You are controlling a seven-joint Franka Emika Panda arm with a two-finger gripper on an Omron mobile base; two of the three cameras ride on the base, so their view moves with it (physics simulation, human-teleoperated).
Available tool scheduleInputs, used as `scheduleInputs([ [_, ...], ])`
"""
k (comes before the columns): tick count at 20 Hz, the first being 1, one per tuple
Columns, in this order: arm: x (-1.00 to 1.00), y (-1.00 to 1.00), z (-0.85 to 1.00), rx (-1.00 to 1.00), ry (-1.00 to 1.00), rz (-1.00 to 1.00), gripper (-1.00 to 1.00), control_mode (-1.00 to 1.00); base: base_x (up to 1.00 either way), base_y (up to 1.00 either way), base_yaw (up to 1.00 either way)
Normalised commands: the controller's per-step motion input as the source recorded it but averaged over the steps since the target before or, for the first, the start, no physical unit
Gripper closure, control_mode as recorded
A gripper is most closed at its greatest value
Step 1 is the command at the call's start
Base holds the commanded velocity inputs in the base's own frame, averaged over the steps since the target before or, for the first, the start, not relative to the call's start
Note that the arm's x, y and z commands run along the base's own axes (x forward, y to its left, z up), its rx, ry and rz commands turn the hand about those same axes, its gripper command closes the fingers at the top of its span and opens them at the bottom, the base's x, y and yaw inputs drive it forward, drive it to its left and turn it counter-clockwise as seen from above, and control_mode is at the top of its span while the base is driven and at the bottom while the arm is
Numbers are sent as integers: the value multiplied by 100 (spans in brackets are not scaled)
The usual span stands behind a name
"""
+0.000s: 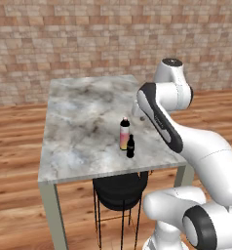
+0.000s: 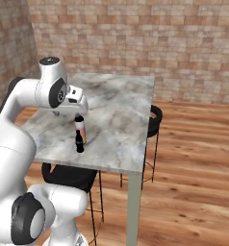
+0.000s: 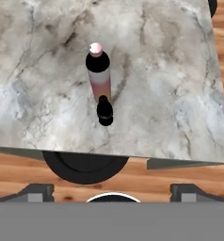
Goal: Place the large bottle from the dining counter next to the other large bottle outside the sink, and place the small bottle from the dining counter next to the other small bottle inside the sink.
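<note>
Marble, white with grey veins, covers the top of the bench point(image 1: 84, 127), which stands on pale grey-green legs over a wooden floor point(image 1: 15, 141). A brick wall point(image 1: 64, 39) runs behind it.

Two bottles stand upright on the bench, close to its near edge and toward its right side in the left base view. One is the tall bottle point(image 1: 125, 134), with a white cap and a body that goes from white to pink to yellow. The other is the small black bottle point(image 1: 130, 146), short with a thin neck. The small one stands just beside the tall one, on the near side of it. I cannot tell if they touch.

A black stool point(image 1: 119, 190) sits under the near edge of the bench, below the bottles. Another black stool point(image 2: 155, 119) stands at the right side of the bench in the right base view.

The white arm bends over the bench above the bottles. The pincer point(image 3: 112, 190) hangs up above the bottles and holds nothing. Its two dark tips point(image 3: 36, 192) sit far apart at the bottom of the hand view, so it is wide. Both bottles show between them, farther out.
</note>
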Motion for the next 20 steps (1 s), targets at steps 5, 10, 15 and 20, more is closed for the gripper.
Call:
scheduleInputs([
  [5,0,2,-1,0,-15,0,-100,-100,0,0,0],
  [10,0,0,-7,0,-3,0,-100,-100,0,0,0],
  [15,0,0,-14,1,0,0,-100,-100,0,0,0],
  [20,3,3,-17,0,0,0,-100,-100,0,0,0],
])
